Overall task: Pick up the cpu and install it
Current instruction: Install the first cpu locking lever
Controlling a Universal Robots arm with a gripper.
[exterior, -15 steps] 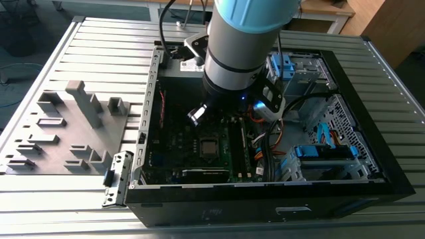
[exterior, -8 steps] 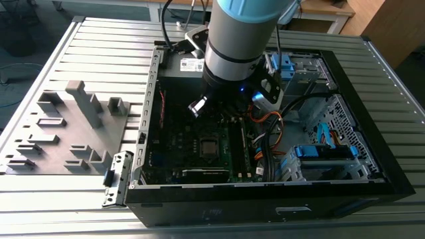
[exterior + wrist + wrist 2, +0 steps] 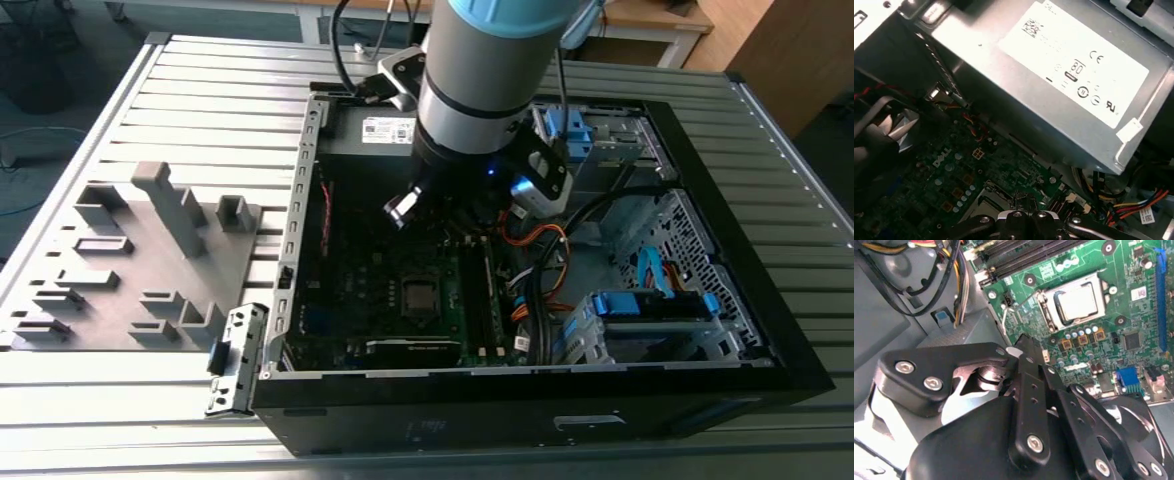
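Observation:
The cpu (image 3: 1079,302) is a small silver-grey square lying flat inside the metal-framed socket (image 3: 420,295) on the green motherboard (image 3: 1134,315). In the second wrist view my gripper (image 3: 1023,342) hangs above the board, a short way off to the side of the socket. Its black fingers look shut, with nothing between them. The fingertips (image 3: 1024,202) also show in the first wrist view, above the board near the grey power-supply box (image 3: 1054,85). In the exterior view the arm (image 3: 487,90) reaches down into the open computer case (image 3: 534,400).
Bundles of orange, yellow and black cables (image 3: 547,250) run beside the gripper. Blue drive brackets (image 3: 654,305) stand at the exterior view's right. A grey fixture with several upright blocks (image 3: 147,250) lies on the slatted table (image 3: 214,90) at that view's left.

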